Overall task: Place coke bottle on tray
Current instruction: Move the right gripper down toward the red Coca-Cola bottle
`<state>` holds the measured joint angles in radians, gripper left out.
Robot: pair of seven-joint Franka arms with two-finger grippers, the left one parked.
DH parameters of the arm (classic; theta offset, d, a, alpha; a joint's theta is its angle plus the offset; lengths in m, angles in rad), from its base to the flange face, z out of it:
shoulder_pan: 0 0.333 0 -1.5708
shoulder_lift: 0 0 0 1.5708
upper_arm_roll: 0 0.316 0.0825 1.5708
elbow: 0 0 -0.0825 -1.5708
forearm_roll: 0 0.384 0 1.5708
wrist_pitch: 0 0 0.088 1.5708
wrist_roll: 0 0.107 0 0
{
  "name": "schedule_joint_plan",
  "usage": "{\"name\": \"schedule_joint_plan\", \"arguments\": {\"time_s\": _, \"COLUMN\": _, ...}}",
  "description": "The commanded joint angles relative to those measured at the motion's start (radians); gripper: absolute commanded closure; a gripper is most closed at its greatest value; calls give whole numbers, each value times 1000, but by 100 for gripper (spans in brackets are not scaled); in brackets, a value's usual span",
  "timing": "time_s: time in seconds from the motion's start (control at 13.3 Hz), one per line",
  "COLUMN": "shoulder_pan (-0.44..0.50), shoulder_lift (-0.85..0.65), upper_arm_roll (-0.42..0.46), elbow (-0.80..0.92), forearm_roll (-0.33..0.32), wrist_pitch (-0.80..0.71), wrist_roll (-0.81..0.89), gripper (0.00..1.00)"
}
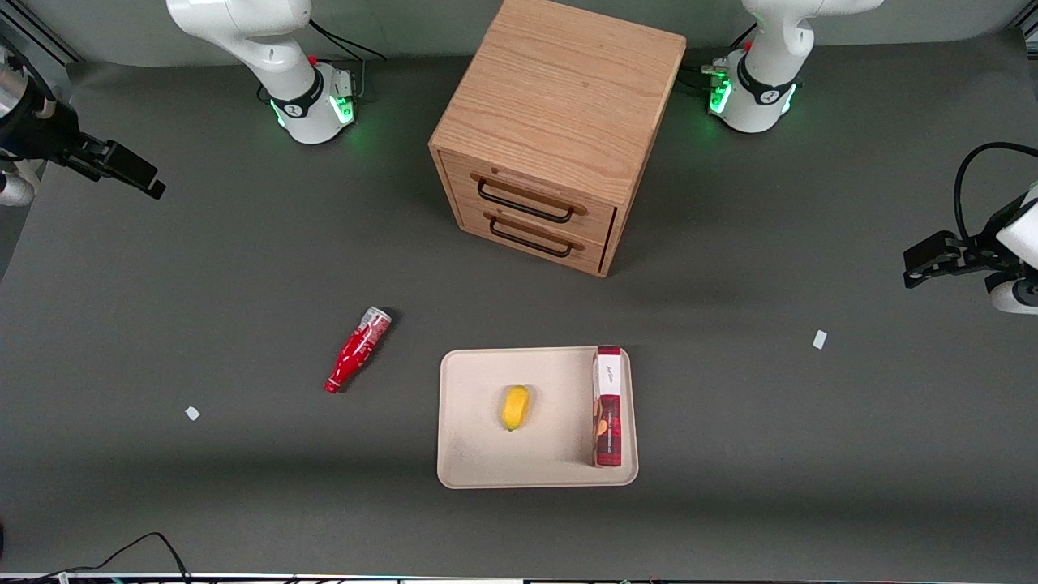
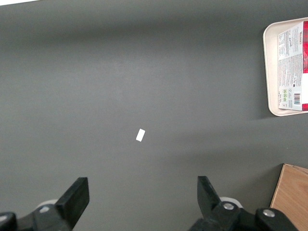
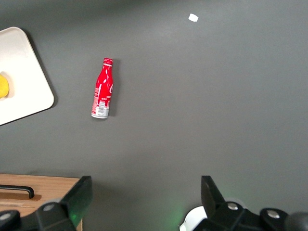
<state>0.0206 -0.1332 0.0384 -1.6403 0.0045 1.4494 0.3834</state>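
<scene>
Hand (image 3: 144, 202) hanging released, high over bench; tray (image 1: 470, 454) holding lemon (image 1: 515, 407), box (image 1: 607, 405); coke bottle (image 1: 358, 349) lying alongside.

A wooden drawer cabinet (image 1: 559, 122) stands on the table, a lemon (image 1: 515, 407) beside a red box (image 1: 607, 405) (on its long narrow side).

Your red coke bottle (image 1: 358, 350) lies on its side on the tabletop (image 1: 243, 268), just beside the flat cream tray (image 1: 478, 454), not touching it.

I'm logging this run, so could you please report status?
Gripper open, high above table. Coke bottle lying on table beside tray. Lemon, red box on tray.
</scene>
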Motion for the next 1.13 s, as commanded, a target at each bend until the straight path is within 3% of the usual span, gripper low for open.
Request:
{"name": "schedule_joint_plan", "arguments": {"time_s": 0.0, "shoulder_pan": -21, "shoulder_lift": 46, "upper_arm_roll": 17, "elbow": 83, "forearm_roll": 23, "wrist_pitch": -66, "wrist_roll": 2, "gripper": 0}}
{"name": "schedule_joint_plan", "arguments": {"time_s": 0.6, "shoulder_pan": 22, "shoulder_lift": 61, "upper_arm_roll": 18, "elbow": 94, "forearm_roll": 37, "wrist_pitch": -69, "wrist_roll": -14, "gripper": 0}}
{"name": "schedule_joint_plan", "arguments": {"time_s": 0.83, "shoulder_pan": 6, "shoulder_lift": 211, "upper_arm_roll": 84, "elbow": 259, "forearm_roll": 71, "wrist_pitch": -69, "wrist_roll": 32, "gripper": 0}}
{"name": "schedule_joint_plan", "arguments": {"time_s": 1.05, "shoulder_pan": 1, "shoulder_lift": 358, "upper_arm_roll": 145, "elbow": 283, "forearm_roll": 89, "wrist_pitch": 0, "wrist_roll": 204, "gripper": 0}}
